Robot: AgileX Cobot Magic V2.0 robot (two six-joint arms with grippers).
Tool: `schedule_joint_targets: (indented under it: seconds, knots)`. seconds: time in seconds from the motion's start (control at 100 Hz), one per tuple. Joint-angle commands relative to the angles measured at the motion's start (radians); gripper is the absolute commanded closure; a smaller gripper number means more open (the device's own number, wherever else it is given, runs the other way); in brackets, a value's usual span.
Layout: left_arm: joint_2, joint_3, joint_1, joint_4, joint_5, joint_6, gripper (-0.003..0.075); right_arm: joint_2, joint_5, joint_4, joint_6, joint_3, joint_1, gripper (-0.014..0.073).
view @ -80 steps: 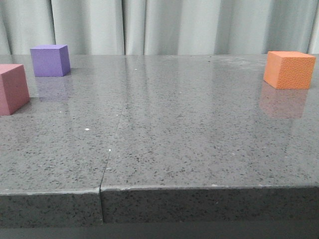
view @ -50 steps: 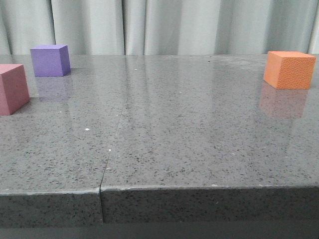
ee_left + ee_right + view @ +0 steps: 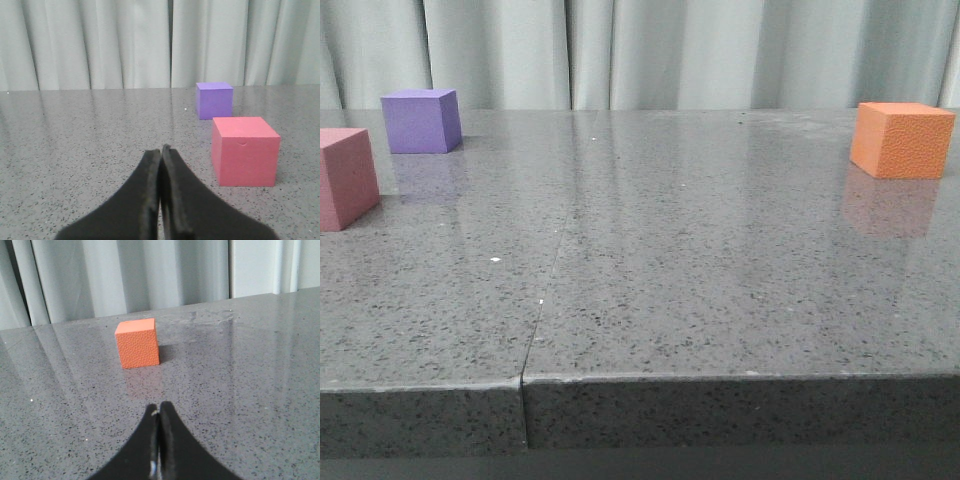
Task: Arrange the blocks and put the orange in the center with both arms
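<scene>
Front view, near edge: grey speckled stone table [image 3: 650,300], a seam running from the front lip back toward the far edge. Neither arm shows in this view.

Left wrist view: left gripper [image 3: 161,149] with its two dark fingers pressed together, tips meeting, nothing between them. It sits low over the tabletop; whether the tips touch the stone is hard to judge from this angle. Ahead of it and off to one side, the pink-red cube [image 3: 244,150] stands flat on the table, apart from the fingers. Just beyond that, the purple cube [image 3: 214,100], close to the pink-red one but not touching.

Right wrist view: right gripper [image 3: 159,407] likewise closed tip to tip, empty. The orange cube [image 3: 137,342] sits ahead of it, well apart, flat on the table, pebbled faces visible.

Front view, mid to far: pink-red cube at the left edge, partly cut off by the frame; purple cube behind it; orange cube at the far right. Wide bare stone lies between the two groups. Pale grey curtain [image 3: 650,50] hangs behind the table.
</scene>
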Motion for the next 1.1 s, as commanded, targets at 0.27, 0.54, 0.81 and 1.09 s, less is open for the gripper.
schedule_joint_targets:
  seconds: [0.27, 0.54, 0.81, 1.09]
  knots:
    - [-0.030, 0.042, 0.002, -0.009, -0.078, 0.002, 0.0741, 0.139, 0.056, -0.012, -0.011, -0.205, -0.005, 0.0663]
    - [-0.030, 0.042, 0.002, -0.009, -0.078, 0.002, 0.0741, 0.427, 0.240, -0.035, -0.011, -0.467, -0.005, 0.0663]
    - [-0.030, 0.042, 0.002, -0.009, -0.078, 0.002, 0.0741, 0.761, 0.385, -0.073, -0.011, -0.744, -0.005, 0.0643]
    - [-0.030, 0.042, 0.002, -0.009, -0.078, 0.002, 0.0741, 1.034, 0.394, -0.072, -0.011, -0.974, -0.004, 0.0123]
